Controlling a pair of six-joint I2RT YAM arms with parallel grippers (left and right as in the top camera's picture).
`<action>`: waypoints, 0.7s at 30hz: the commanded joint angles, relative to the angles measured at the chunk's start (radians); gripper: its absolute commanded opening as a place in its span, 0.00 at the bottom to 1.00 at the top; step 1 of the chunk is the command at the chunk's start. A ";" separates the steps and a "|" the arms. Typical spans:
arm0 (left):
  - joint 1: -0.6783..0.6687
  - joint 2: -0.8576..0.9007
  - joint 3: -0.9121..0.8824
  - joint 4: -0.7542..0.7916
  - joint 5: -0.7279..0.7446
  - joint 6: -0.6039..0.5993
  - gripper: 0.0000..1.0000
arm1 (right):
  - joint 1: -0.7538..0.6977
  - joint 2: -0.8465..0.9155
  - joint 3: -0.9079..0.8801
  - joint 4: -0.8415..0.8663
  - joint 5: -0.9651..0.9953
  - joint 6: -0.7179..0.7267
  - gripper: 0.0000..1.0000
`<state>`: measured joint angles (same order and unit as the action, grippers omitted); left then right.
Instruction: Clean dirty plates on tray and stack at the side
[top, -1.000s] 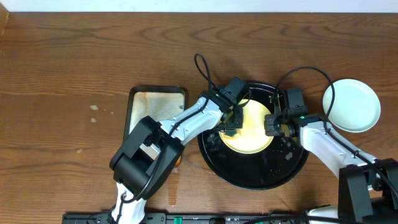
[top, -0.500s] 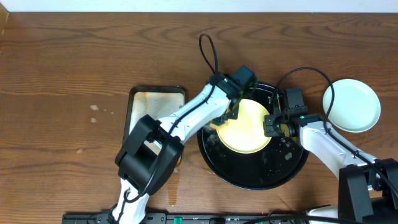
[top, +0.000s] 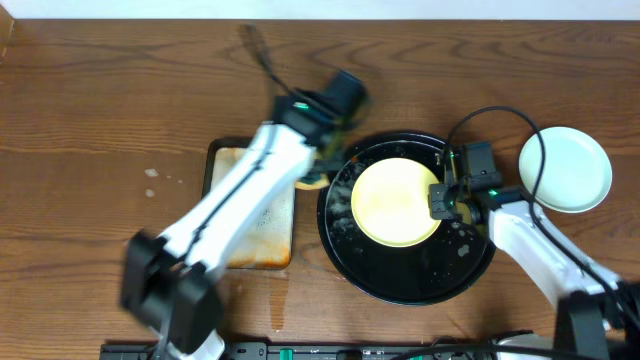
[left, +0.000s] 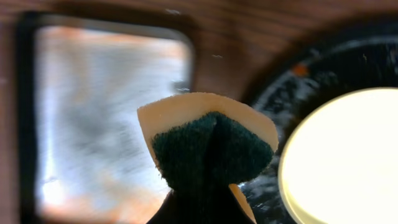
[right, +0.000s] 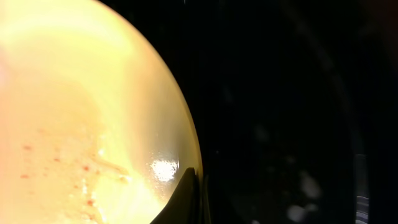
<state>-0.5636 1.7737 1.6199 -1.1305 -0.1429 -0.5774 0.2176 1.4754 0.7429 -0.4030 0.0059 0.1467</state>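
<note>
left gripper (top: 325, 152) pinched shut on folded green sponge (left: 208, 148), over the gap between metal pan (left: 106, 124) and black tray (left: 292, 93). yellow plate (top: 395, 203) lies in the tray; right gripper (top: 440, 200) at its right rim, one finger (right: 186, 200) on the edge, jaws shut. mint plate (top: 565, 170) on the table (top: 100, 100) beside the tray.

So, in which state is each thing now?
yellow plate: flat in tray, orange-specked
tray: wet, sudsy
mint plate: on table, outside tray
sponge: folded, pinched
metal pan: rust-stained
left gripper: shut on sponge
right gripper: shut on yellow plate rim
</note>
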 joint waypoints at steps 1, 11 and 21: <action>0.092 -0.090 0.018 -0.068 -0.027 0.004 0.08 | 0.019 -0.101 -0.003 -0.004 0.063 -0.032 0.01; 0.288 -0.158 -0.158 -0.099 -0.031 0.047 0.08 | 0.253 -0.316 -0.003 -0.049 0.539 -0.033 0.01; 0.344 -0.158 -0.364 0.049 0.035 0.098 0.08 | 0.595 -0.398 -0.003 -0.047 0.992 -0.188 0.01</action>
<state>-0.2237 1.6157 1.2793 -1.1023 -0.1444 -0.5213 0.7452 1.0885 0.7422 -0.4580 0.7715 0.0311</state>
